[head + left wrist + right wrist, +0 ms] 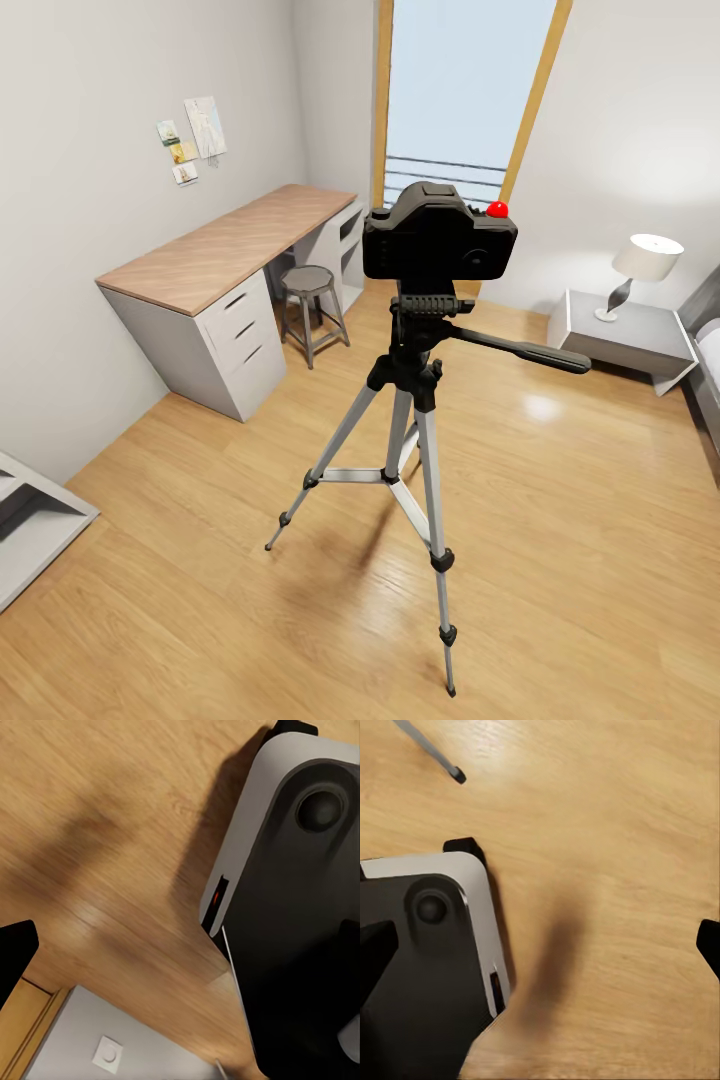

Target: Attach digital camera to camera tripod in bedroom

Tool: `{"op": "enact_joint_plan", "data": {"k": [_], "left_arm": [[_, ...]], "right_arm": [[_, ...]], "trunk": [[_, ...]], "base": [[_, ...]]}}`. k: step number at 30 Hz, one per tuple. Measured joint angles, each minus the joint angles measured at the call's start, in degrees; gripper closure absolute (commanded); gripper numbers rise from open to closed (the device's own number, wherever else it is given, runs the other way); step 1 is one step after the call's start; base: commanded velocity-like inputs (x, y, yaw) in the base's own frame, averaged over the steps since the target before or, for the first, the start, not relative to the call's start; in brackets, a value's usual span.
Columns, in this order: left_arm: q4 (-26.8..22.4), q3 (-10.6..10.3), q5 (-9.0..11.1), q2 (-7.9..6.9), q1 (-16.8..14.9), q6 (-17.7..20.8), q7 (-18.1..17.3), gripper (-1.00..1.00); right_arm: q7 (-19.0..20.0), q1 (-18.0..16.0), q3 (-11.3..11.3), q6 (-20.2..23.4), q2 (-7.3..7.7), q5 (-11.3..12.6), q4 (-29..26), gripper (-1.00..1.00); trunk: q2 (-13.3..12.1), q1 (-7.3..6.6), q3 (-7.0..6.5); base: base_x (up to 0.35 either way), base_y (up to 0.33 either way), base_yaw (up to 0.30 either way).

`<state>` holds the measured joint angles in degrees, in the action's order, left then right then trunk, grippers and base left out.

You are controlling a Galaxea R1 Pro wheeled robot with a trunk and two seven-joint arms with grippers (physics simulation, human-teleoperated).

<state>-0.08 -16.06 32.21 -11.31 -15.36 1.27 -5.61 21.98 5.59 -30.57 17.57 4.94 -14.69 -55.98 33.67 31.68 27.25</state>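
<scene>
- A bedroom in a home, as a simulator renders it: light wood floor (560, 520) and plain pale walls (90, 120).
- Along the left wall stands a wood-topped surface (225, 245) on grey drawer units, with a small round stool (308, 285) tucked beside it.
- Paper notes and small pictures (190, 140) are pinned to the wall above it.
- A tall window (460, 90) with a wooden frame fills the far corner.
- At the right, a low grey bedside stand (625, 335) carries a white-shaded lamp (640, 265), and the edge of a bed (708, 350) shows just beside it.
</scene>
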Motion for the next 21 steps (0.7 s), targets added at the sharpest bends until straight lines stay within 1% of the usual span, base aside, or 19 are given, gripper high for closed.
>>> {"op": "enact_joint_plan", "data": {"k": [4, 8, 11, 15, 18, 21], "left_arm": [[0.0, 0.0, -0.1, 0.19, 0.0, 0.0, 0.0, -1.00], [0.0, 0.0, -0.2, 0.40, 0.0, -0.1, 0.0, -1.00], [0.0, 0.0, -0.2, 0.54, 0.0, -0.1, 0.0, -1.00], [0.1, 0.0, -0.3, 1.07, 0.0, -0.1, 0.0, -1.00], [0.1, 0.0, -0.3, 1.74, 0.2, -0.1, 0.0, -1.00], [0.0, 0.0, -0.3, 2.44, 0.8, -0.1, 0.0, -1.00]], "right_arm": [[-1.3, 0.0, -3.3, -2.1, 0.30, 0.0, 8.8, -1.00], [-3.9, 0.0, -5.0, -6.0, 1.13, -0.1, 18.9, -1.00], [-6.6, 0.0, -5.4, -10.5, 1.71, -0.3, 27.3, -1.00], [-10.3, 0.0, -5.5, -17.8, 2.01, -0.6, 37.5, -1.00], [-12.9, 0.0, -5.6, -23.2, 2.07, -0.8, 43.4, -1.00], [-15.4, 0.0, -5.6, -27.2, 2.06, -1.0, 47.2, -1.00]], "trunk": [[0.0, 0.00, 0.00], [0.0, 0.00, 0.00], [0.0, 0.00, 0.00], [0.0, 0.00, 0.00], [0.0, 0.00, 0.00], [0.0, 0.00, 0.00]], "base": [[0.000, 0.000, 0.000], [0.000, 0.000, 0.000], [0.000, 0.000, 0.000], [0.000, 0.000, 0.000], [0.000, 0.000, 0.000], [0.000, 0.000, 0.000]]}}
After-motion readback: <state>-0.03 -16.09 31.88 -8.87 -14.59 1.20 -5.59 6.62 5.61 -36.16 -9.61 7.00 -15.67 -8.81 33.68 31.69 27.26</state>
